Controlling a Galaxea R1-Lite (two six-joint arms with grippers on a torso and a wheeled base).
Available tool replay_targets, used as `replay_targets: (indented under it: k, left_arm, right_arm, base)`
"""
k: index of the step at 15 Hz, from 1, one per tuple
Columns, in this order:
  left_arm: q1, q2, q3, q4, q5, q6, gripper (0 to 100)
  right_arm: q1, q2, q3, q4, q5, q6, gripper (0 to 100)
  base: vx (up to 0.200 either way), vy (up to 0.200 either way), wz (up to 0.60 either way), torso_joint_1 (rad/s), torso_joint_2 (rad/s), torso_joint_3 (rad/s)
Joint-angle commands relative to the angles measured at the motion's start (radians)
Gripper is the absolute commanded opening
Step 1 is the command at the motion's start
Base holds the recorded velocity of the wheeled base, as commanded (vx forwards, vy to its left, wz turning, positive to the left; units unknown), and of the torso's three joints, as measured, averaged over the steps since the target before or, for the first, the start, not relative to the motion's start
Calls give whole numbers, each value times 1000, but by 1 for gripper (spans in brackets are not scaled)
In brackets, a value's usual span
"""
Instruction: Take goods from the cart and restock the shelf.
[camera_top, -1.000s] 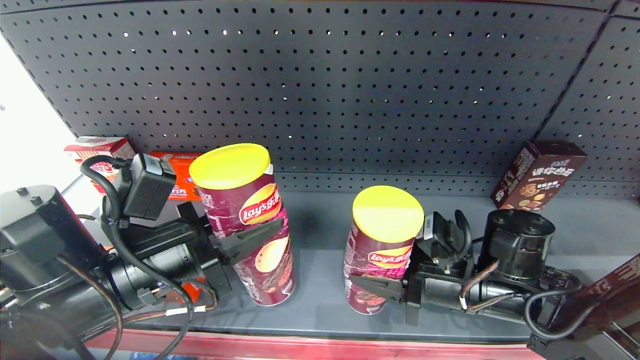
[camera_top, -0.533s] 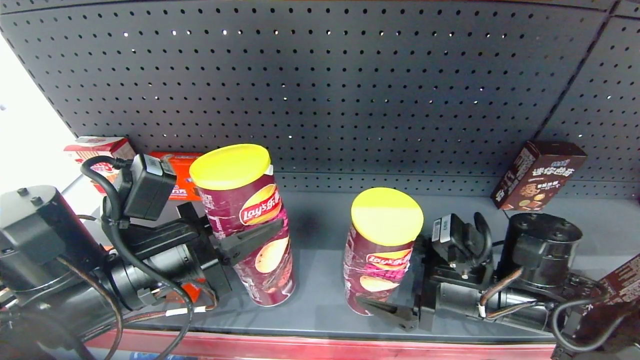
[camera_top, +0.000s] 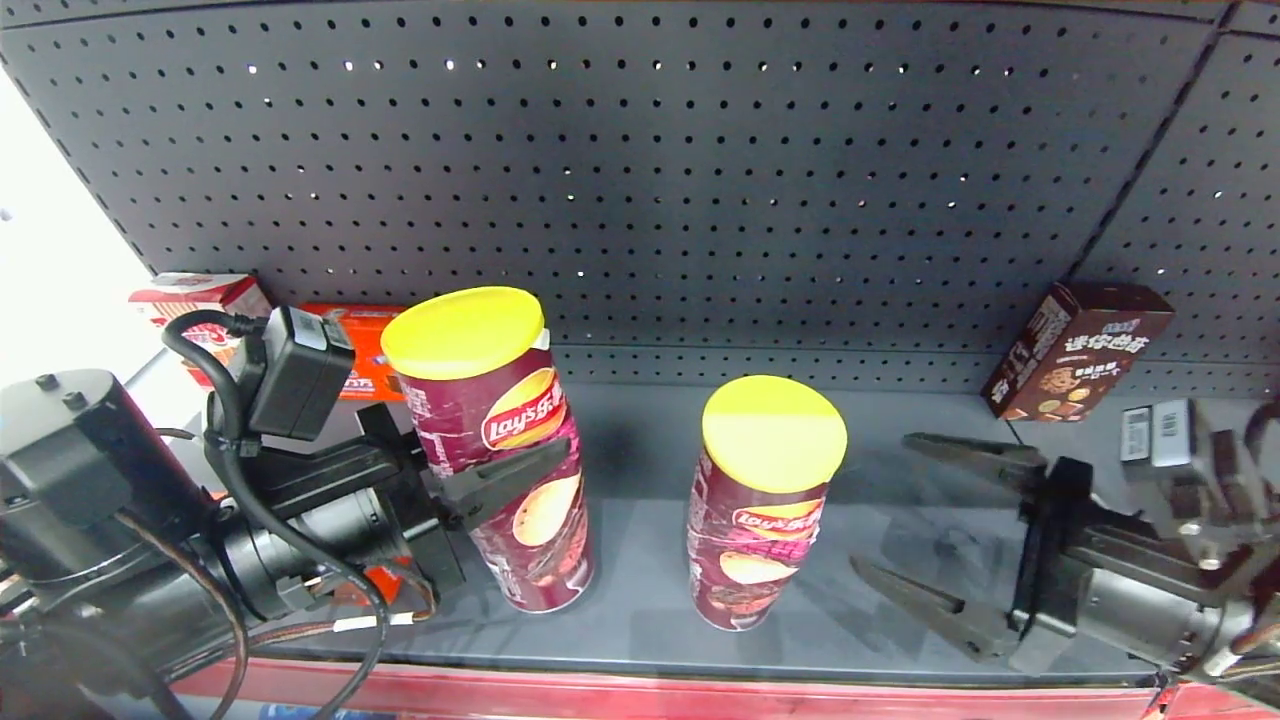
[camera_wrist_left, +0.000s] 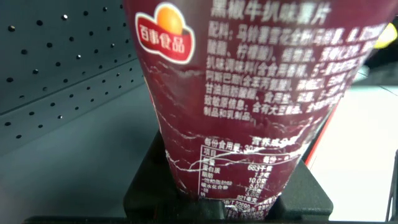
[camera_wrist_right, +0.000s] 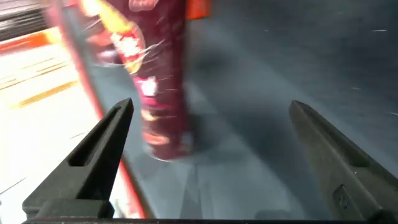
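Head view: the left gripper sits in the lower left of the frame, clenched around the left can of chips, a maroon tube with a yellow lid. One finger crosses the front of the can at mid-height, while the other is hidden behind it. The can's base is down at the level of the grey shelf, though we cannot tell whether it bears on the board. In the left wrist view the same can is close up, its printed wall rising from between the jaws. The right can, of the same kind, stands upright on the shelf at centre frame, well apart from the left can and free of both grippers. The right gripper is at the lower right with its fingers spread wide and nothing in them, just right of the right can and not touching it. The right wrist view is blurred. It shows the gripper's two fingers parted with a maroon can beyond them, nearer to one finger. We note other stock: a brown box leans tilted against the pegboard at the right. A red-and-white box and an orange box lie at the back left, behind the left arm. A red strip edges the shelf front.
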Motion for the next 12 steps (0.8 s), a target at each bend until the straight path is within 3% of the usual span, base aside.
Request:
replay_targets:
  k: [1,3,4,7,9,12]
  left_arm:
    - [-2,3,2,-1,0,0,0]
    - [-1,3,-4,1,0,0,0]
    - [-1,3,-6,-1,0,0,0]
    - [-7,1,-2,2,0,0,0]
    - [-7,1,-6,4,0,2,0]
    - [-5,0,-1,1,1,2,0]
  right_arm:
    - [-43,-204,-2,79,-75,-1,100]
    - [-108,-417,1,260,-256,2,100]
    - [-124,-462,6,304,-293,15,100]
    - [-161,-733,18,625,-439,81,100]
    - [-170,-907,83,771,-466,96,100]
    - [-247,-1055,152,877,-529,165,100]
  base:
    - [0,0,0,0,0,0]
    - [0,0,0,0,0,0]
    - [0,0,0,0,0,0]
    - [0,0,0,0,0,0]
    - [0,0,0,0,0,0]
    - [0,0,0,0,0,0]
